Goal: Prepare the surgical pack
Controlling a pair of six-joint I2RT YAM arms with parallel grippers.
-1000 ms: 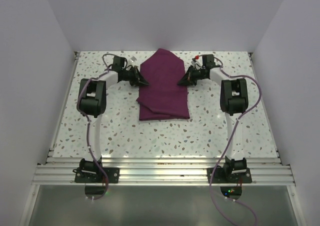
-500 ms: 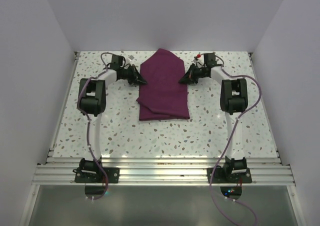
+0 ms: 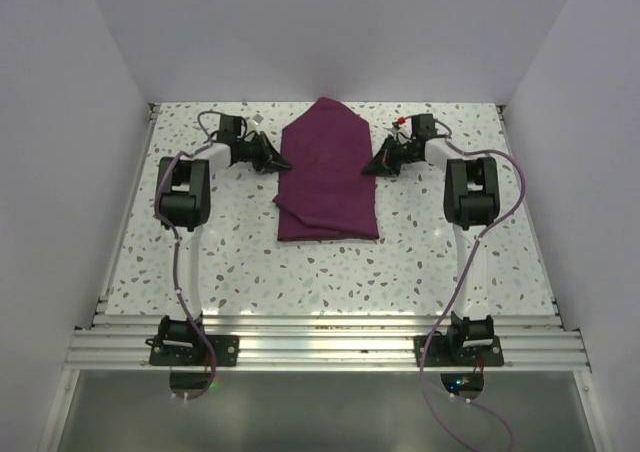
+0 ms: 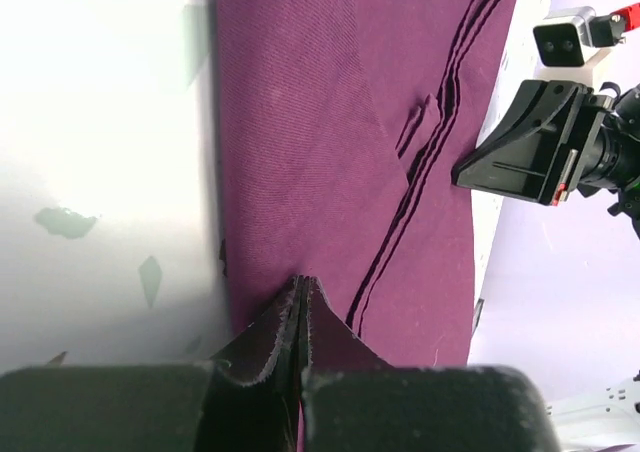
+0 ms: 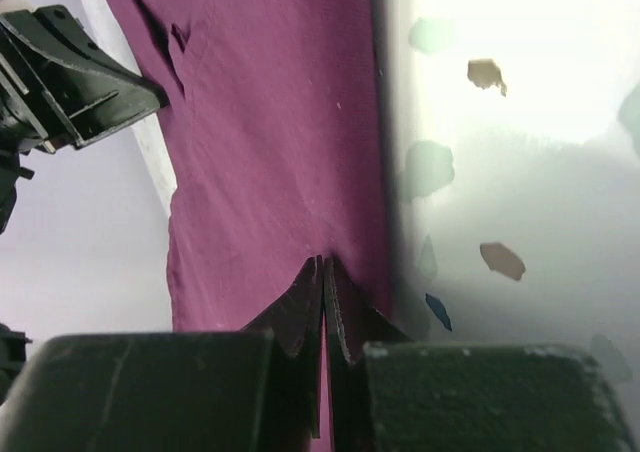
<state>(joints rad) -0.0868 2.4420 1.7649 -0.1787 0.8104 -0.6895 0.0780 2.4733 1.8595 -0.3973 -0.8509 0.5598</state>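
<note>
Purple cloth (image 3: 328, 177) lies folded at the far middle of the speckled table (image 3: 250, 272), its far end coming to a point. Left gripper (image 3: 284, 162) and right gripper (image 3: 367, 168) flank it, each with jaws pressed together, tips at its side edges.

Top view is evenly, softly lit; wrist views overexpose the tabletop (image 4: 100, 122) to white glare, the purple cloth (image 4: 320, 122) looks sharp
</note>
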